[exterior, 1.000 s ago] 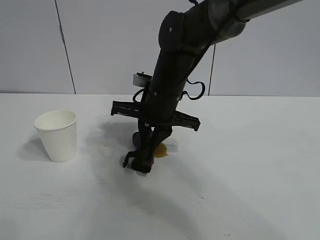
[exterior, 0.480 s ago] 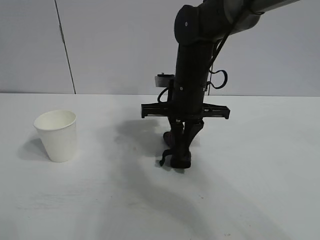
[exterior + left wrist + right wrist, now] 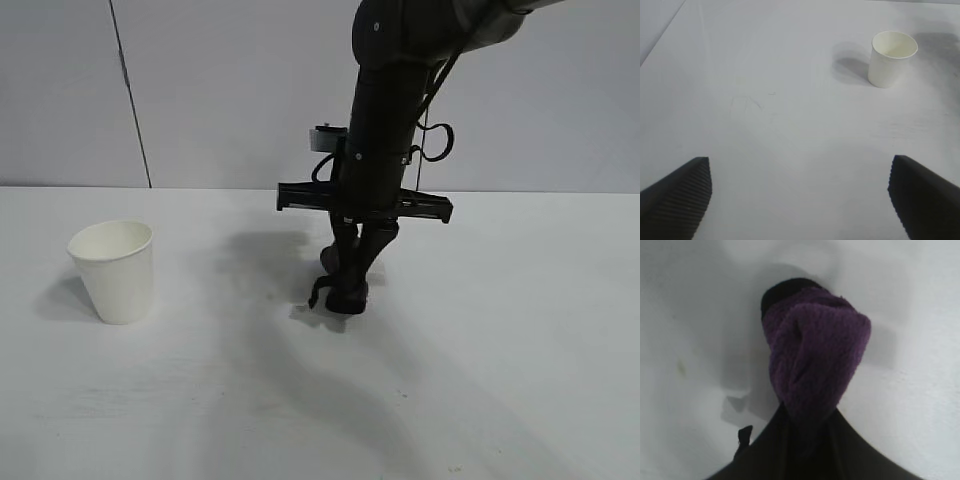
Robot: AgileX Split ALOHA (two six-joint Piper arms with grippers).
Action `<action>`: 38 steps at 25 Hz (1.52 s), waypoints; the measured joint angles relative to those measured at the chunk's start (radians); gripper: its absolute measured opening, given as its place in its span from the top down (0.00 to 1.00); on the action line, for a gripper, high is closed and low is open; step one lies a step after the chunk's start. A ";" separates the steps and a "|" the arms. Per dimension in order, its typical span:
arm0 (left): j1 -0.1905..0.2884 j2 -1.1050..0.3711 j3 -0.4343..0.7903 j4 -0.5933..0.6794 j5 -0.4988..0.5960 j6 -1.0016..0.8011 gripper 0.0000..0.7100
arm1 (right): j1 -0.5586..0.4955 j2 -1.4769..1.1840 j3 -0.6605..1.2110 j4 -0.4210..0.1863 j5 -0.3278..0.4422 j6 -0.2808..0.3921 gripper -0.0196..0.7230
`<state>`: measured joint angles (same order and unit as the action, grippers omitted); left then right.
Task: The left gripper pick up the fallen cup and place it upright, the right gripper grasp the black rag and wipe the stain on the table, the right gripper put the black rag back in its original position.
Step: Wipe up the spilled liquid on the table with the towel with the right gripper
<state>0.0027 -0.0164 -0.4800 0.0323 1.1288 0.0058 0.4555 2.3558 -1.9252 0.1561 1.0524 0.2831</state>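
Observation:
The white paper cup stands upright at the left of the white table; it also shows in the left wrist view. My right gripper points straight down at the table's middle, shut on the black rag, whose purple part hangs just above the surface and whose thin cord hangs to the left. No amber stain shows in any view. My left gripper is open and empty, well back from the cup, out of the exterior view.
A grey panelled wall stands behind the table. The right arm's shadow falls across the table's middle.
My right gripper swept the rag right, then slightly back left and farther away. The amber stain seen beside the rag one second ago no longer shows. The cup has not moved.

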 joint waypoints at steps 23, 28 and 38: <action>0.000 0.000 0.000 0.000 0.000 0.000 0.03 | 0.061 0.057 -0.098 -0.045 0.044 0.012 0.85; 0.000 0.000 0.000 0.000 0.000 0.000 0.03 | 0.020 0.057 -0.099 -0.106 0.100 0.015 0.85; 0.000 0.000 0.000 0.000 0.000 0.000 0.03 | -0.021 0.057 -0.100 -0.211 0.134 0.014 0.85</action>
<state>0.0027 -0.0164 -0.4800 0.0323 1.1288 0.0058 0.4345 2.4123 -2.0252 -0.0545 1.1861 0.2973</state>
